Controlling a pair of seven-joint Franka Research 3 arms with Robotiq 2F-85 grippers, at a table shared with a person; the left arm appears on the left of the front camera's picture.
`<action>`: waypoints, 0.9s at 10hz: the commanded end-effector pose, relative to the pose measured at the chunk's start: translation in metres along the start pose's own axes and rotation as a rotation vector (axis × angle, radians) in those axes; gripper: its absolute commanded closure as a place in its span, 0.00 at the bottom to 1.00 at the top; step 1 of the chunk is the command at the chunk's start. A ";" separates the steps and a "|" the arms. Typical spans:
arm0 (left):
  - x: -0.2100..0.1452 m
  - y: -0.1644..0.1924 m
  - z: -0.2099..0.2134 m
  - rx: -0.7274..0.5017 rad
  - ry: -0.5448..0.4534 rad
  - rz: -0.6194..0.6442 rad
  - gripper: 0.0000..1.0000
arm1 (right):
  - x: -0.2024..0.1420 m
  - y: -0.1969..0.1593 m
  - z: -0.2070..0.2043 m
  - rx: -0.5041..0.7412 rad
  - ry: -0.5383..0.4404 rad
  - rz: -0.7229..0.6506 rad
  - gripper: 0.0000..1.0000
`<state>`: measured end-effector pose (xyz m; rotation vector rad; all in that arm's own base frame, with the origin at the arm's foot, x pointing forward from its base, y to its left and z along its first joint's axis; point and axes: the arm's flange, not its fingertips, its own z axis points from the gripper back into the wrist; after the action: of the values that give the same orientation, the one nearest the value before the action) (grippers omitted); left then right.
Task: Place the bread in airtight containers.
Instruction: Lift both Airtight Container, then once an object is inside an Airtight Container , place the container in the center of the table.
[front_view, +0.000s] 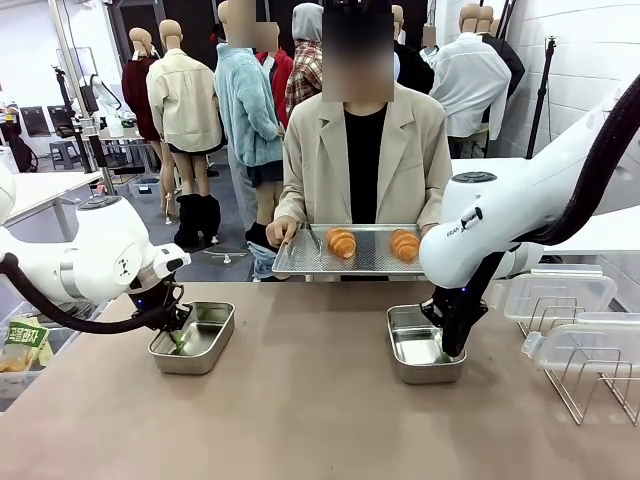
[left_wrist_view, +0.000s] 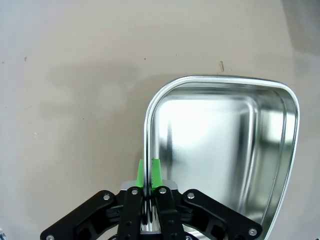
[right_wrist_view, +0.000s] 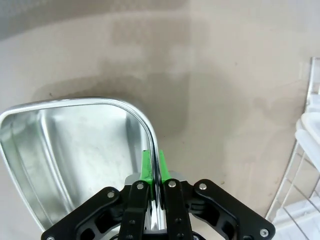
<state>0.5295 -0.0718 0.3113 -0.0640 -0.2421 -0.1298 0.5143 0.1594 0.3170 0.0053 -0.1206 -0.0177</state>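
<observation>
While left gripper (left_wrist_view: 148, 170) clamps the left pan (left_wrist_view: 220, 150) rim and right gripper (right_wrist_view: 153, 162) the right pan (right_wrist_view: 75, 145) rim, rolls (front_view: 341, 242) look light, crushable: pinch mid-body, gently.

Tbl (front_view: 300, 420): matte grey-brown top, plain, w/ a few small dark specks & faint smudges when seen close up. Two small steel pans sit directly on it, well apart, both abt mid-depth. On the left, the left pan (front_view: 190, 362): shiny, rounded corners, turned a bit askew to the tbl edge. Right of centre, the right pan (front_view: 425, 373): same kind, roughly square to the edge. Far right side: wire rack (front_view: 590, 385) stands on the top, near the right pan but apart from it, w/ clear lids (front_view: 560, 292) on it. At the far edge, a tray (front_view: 372, 250) in a person's hands; can't tell if it rests on the tbl.
</observation>
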 end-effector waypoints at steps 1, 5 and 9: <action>0.000 0.010 0.005 -0.033 -0.002 0.008 1.00 | 0.014 0.009 -0.003 -0.076 0.040 -0.088 1.00; 0.000 0.000 0.000 0.000 0.000 0.000 1.00 | 0.003 0.000 0.001 -0.014 0.011 -0.036 1.00; 0.000 0.000 0.000 0.000 0.000 0.000 1.00 | 0.003 0.000 0.001 -0.014 0.011 -0.036 1.00</action>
<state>0.5293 -0.0724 0.3107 -0.0676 -0.2403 -0.1259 0.5230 0.1621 0.3210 -0.0345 -0.1085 -0.0683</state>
